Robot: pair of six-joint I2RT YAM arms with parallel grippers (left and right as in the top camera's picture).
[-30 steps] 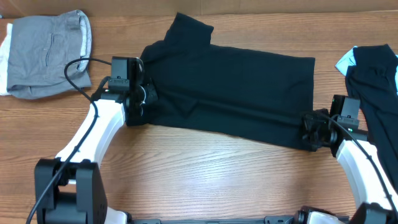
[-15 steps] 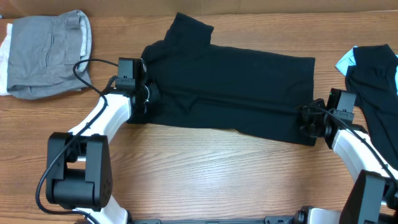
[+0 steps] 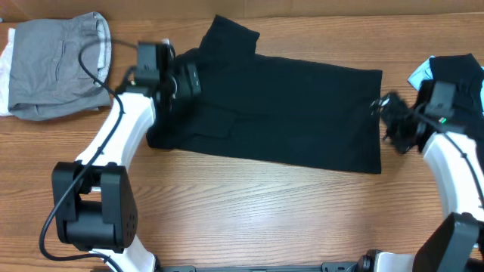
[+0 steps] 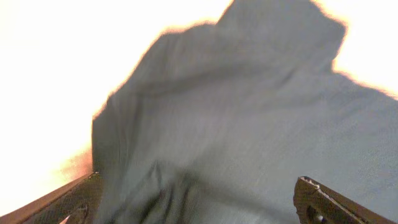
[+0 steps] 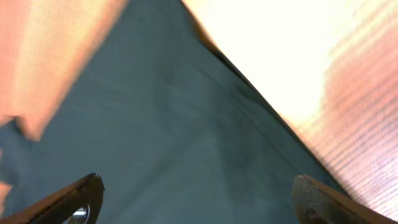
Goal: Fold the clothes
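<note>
One of the clothes, a black T-shirt (image 3: 287,113), lies flat across the middle of the table, folded lengthwise, with a sleeve sticking out at the far left. My left gripper (image 3: 187,79) hovers open over its left end. In the left wrist view the dark fabric (image 4: 236,112) fills much of the frame, and nothing lies between the wide-apart fingertips (image 4: 320,200). My right gripper (image 3: 387,113) hangs open just off the shirt's right edge. In the right wrist view it (image 5: 199,196) looks down on the fabric (image 5: 161,124), empty. A second black garment (image 3: 457,94) lies at the right border.
A folded grey garment (image 3: 60,64) sits at the far left on something white (image 3: 6,72). A light blue item (image 3: 418,75) peeks out beside the black garment on the right. Bare wooden tabletop (image 3: 249,215) runs along the near side between my two arm bases.
Both grippers went from shut to open and let go of the shirt's left and right ends. They lifted and moved toward the far side, the right one also outward. The shirt now lies released.
</note>
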